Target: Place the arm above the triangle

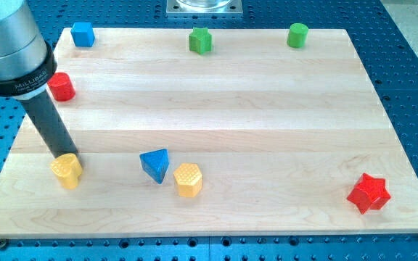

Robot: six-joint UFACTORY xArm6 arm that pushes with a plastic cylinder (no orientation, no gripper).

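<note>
Blue triangle (155,164) is lying at lower centre-left of the tabletop (216,94) while my tip (69,155), a bare rod grasping nothing, is touching the yellow block (66,171) at lower left, leaving the approach undone.

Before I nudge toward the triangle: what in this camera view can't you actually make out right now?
- My tip: its very end meets the top of the yellow block at the view's left; contact or slight gap cannot be told.
- Red cylinder: its left side is hidden by the arm's grey housing.
- Arm housing: cut off by the view's top and left edges.
- Blue triangle: fully visible.
</note>
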